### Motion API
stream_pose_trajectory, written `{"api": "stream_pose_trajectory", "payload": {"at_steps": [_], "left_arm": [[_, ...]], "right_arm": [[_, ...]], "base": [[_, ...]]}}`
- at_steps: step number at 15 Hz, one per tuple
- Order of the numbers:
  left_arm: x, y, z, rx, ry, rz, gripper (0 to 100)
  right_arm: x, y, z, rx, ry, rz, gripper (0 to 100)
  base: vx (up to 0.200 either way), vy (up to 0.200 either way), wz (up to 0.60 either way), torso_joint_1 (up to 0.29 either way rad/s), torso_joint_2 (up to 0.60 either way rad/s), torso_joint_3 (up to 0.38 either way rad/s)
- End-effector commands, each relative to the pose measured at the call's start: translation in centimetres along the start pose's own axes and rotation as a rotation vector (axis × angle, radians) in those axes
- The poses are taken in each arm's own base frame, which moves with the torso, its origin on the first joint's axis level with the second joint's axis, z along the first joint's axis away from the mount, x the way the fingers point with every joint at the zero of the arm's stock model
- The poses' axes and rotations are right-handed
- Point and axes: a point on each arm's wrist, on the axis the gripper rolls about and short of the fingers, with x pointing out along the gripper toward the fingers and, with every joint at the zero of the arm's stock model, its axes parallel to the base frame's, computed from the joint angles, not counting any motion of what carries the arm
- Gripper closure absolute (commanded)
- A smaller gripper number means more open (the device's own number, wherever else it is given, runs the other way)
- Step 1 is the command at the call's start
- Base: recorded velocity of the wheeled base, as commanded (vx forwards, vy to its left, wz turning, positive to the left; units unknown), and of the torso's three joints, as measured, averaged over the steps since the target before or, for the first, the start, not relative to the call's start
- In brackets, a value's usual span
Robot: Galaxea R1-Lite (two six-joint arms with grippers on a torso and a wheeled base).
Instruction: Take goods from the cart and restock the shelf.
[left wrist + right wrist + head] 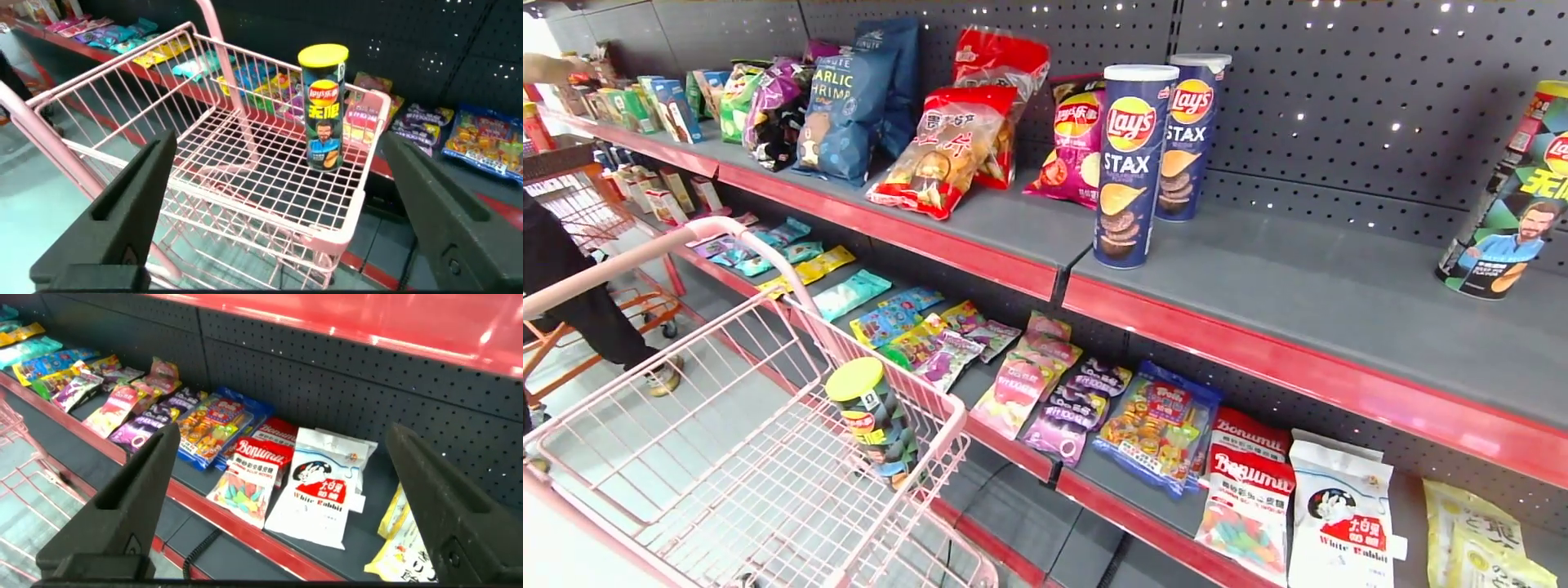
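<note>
The shelf (1258,269) is the biggest thing here: grey boards with red front edges against a dark pegboard back. Its upper board is bare for a long stretch between the blue cans and the far right end. The pink wire cart (947,441) stands just beside the shelf on the robot's left, its near corner close to the lower board. The left gripper (279,140) hangs above the cart (106,77) with its jaws spread wide and nothing between them. The right gripper (282,429) hangs in front of the lower board, its jaws likewise released and empty. Chip bags (939,151) lean in a row on the upper board to the left. Flat candy bags (1156,425) lie side by side on the lower board, with a white bag (1339,514) to their right, which the right wrist view (323,494) looks down on. Two blue cans (1131,163) stand upright on the upper board, one just behind the other. A yellow-lidded can (874,420) stands upright in the cart's corner nearest the shelf, against the wire wall (324,106). A like can (1511,204) stands at the upper board's far right, well apart from the blue pair.
</note>
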Motion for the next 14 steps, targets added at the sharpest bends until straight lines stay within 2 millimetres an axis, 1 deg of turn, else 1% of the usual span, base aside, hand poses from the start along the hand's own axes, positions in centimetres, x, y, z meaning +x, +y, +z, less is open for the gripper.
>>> {"api": "stream_pose_trajectory", "payload": {"at_steps": [1,2,3,4,5,6,7,8,9,10,11,12,14], "left_arm": [[0.0,0.0,0.1,0.002,0.005,-0.001,0],[0.0,0.0,0.1,0.000,0.002,-0.002,0],[-0.2,0.0,1.7,-0.017,-0.033,-0.015,0],[-0.1,0.1,4.3,-0.052,-0.046,-0.023,0],[2.9,0.1,14.0,-0.277,-0.043,-0.005,0],[4.8,0.0,17.2,-0.310,-0.052,0.010,0],[8.4,-0.1,18.2,-0.291,0.004,0.029,0],[10.3,-0.2,17.8,-0.269,0.036,0.026,0],[14.0,-0.3,15.6,-0.259,0.117,0.039,0],[16.8,-0.4,13.0,-0.254,0.182,0.048,0],[18.5,-0.5,10.9,-0.247,0.225,0.017,0],[19.6,-0.6,9.1,-0.234,0.262,-0.036,0],[20.7,-0.4,5.4,-0.195,0.390,-0.086,0]], "right_arm": [[0.0,0.0,0.0,0.000,0.000,0.000,0],[0.0,0.0,0.0,0.000,0.000,0.000,0],[0.0,0.0,0.0,0.000,0.000,0.000,0],[0.0,0.0,0.0,0.000,0.000,0.000,0],[0.0,0.0,0.0,0.000,0.000,0.000,0],[0.0,0.0,0.0,0.000,0.000,0.000,0],[0.0,0.0,0.0,-0.002,0.000,0.000,0],[0.0,0.0,0.0,0.000,0.000,0.000,0],[0.0,0.0,0.0,0.000,0.000,-0.002,0],[0.0,0.0,0.0,0.000,0.000,-0.002,0],[0.0,0.0,0.0,0.000,0.000,-0.002,0],[0.0,0.0,0.0,0.000,0.000,-0.002,0],[0.0,0.0,0.0,0.001,0.000,-0.002,0]], "base": [[0.000,0.000,0.00,-0.046,0.15,0.100],[0.000,0.000,0.00,-0.032,0.09,0.056],[0.000,0.000,0.00,-0.012,0.05,0.041],[0.000,0.000,0.00,0.000,0.00,0.000],[0.000,0.000,0.00,0.000,0.00,0.000],[0.000,0.000,0.00,0.000,0.00,0.000],[0.000,0.000,0.00,0.000,0.00,0.000],[0.000,0.000,0.00,0.000,0.00,0.000],[0.000,0.000,0.00,0.000,0.00,0.000],[0.000,0.000,0.00,0.000,0.00,0.000],[0.000,0.000,0.00,0.000,0.00,0.000],[0.000,0.000,0.00,0.000,0.00,0.000],[0.000,0.000,0.00,0.000,0.00,0.000]]}}
